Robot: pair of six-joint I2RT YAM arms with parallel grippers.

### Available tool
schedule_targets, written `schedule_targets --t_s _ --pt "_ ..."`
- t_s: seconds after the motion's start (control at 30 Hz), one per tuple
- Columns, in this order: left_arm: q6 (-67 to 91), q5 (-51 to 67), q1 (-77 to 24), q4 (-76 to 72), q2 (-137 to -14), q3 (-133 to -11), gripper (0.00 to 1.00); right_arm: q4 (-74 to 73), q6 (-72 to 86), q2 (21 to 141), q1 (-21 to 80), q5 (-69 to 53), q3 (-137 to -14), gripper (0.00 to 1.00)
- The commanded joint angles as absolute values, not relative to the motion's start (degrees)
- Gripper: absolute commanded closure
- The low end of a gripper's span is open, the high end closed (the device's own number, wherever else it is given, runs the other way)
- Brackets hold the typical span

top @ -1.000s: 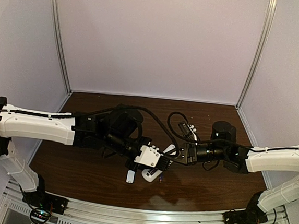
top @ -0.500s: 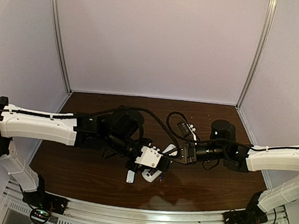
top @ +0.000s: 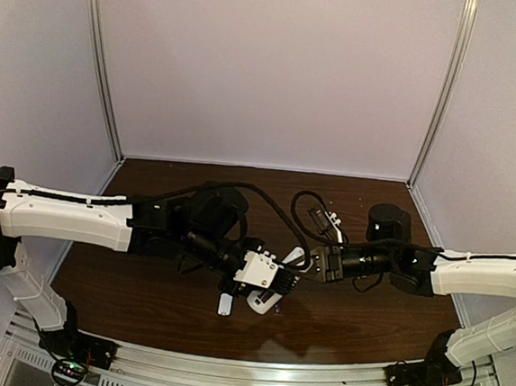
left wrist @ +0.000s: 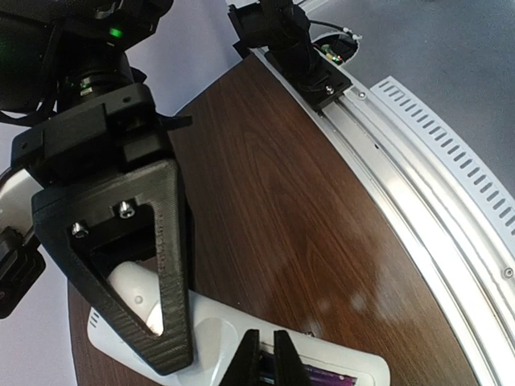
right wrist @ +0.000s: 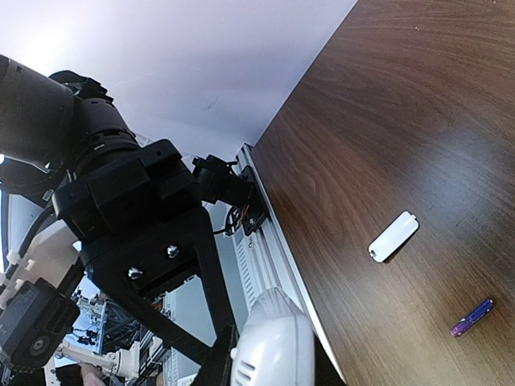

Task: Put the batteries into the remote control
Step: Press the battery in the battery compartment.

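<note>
Brown wooden desk (top: 140,296), pale lilac walls around it. At the desk's near middle the two arms meet over the remote (left wrist: 211,347). The right fingers (left wrist: 169,265) pinch its rounded end. The left fingers (left wrist: 249,366) are pressed together, their tips at the open battery bay. One purple battery (left wrist: 326,376) lies in that bay. Whether the tips touch it I cannot tell. A second battery (right wrist: 471,317) lies loose on the desk, near the white cover (right wrist: 393,236) but apart from it.

The risks, as I judge them:
- A push from the closed left tips could tilt the remote in the right fingers' hold, since only one end is gripped.
- A push off the battery's centre could pop it out of the bay or leave it sitting crooked.
- The two sets of fingers sit very close, so a small sideways move could knock them together.
- The loose battery can roll if bumped.

Against the earlier top view, the right forearm has barely moved. About as much of the remote's white body shows under the left wrist. The left arm has barely shifted.
</note>
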State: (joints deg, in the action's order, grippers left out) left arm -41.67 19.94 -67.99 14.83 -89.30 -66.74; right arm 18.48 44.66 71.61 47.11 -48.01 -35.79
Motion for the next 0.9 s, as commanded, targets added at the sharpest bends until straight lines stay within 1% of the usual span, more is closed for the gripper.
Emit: schedule_targets --t_s 0.0,0.43,0.87 --pt "-40.52 21.06 -68.29 17.4 -89.82 -64.48 0.93 23.5 44.33 68.38 47.2 -49.45 -38.26 1.0" --pt "-40.08 21.3 -68.04 17.67 -89.16 -61.43 0.94 27.99 45.87 66.61 45.53 -52.39 -38.6 1.0" --pt "-43.05 17.12 -67.85 18.18 -88.87 -58.98 0.89 35.79 50.93 65.56 45.35 -55.23 -37.98 1.0"
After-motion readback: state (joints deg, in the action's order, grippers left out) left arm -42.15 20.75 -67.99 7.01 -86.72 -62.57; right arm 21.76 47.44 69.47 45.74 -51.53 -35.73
